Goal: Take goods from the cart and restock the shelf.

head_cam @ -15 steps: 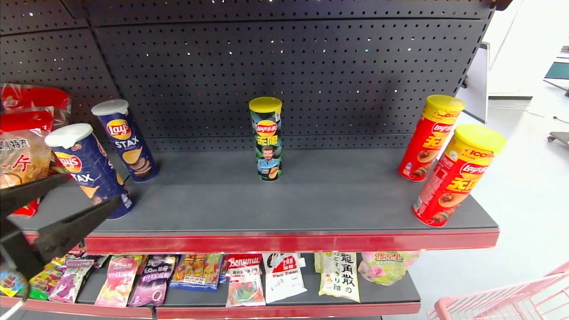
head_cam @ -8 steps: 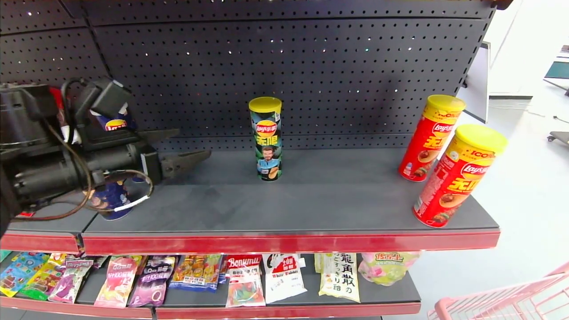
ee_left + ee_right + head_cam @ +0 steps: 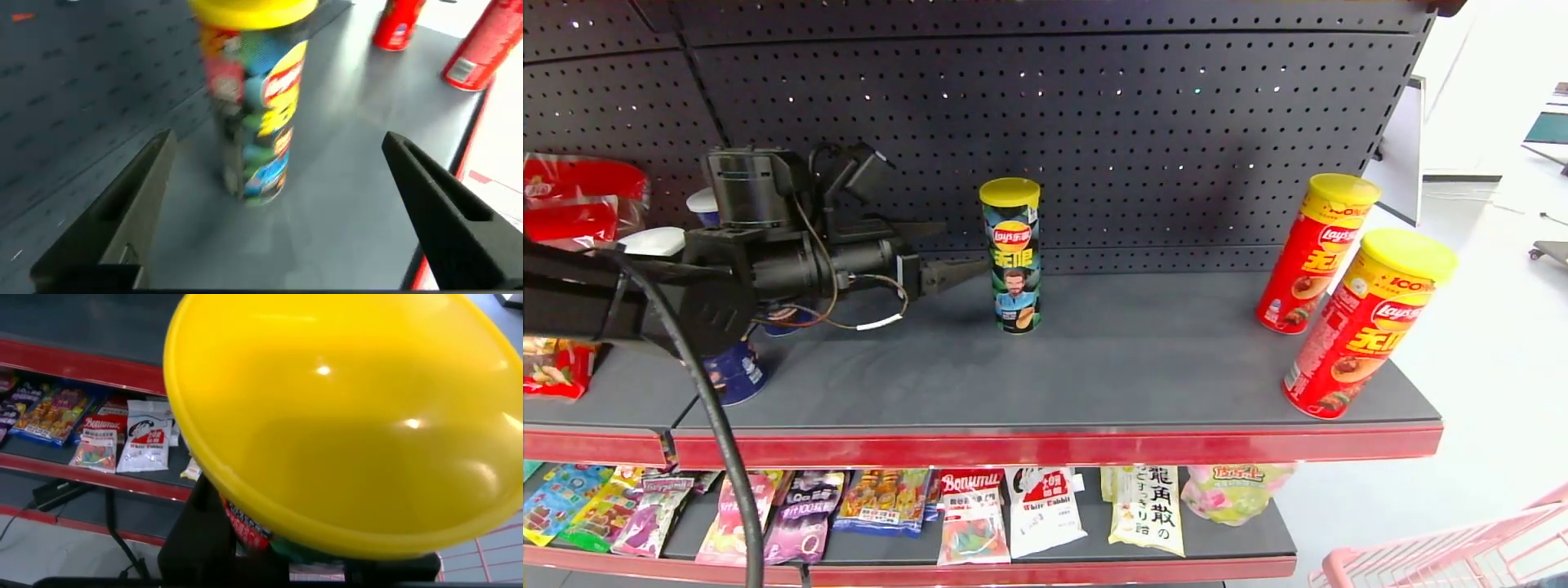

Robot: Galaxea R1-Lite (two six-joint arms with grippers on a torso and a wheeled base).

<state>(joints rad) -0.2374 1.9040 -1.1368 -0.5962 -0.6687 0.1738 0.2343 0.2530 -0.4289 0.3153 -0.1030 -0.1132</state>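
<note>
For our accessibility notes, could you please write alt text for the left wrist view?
An open left claw frames an upright yellow-lidded can, one black finger on either side without touching it. The can stands on a grey shelf by a pegboard, two red cans farther along.

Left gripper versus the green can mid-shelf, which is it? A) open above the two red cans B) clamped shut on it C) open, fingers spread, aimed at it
C: the left gripper has its fingers spread wide, with the green can standing upright just ahead of them, not gripped.
</note>
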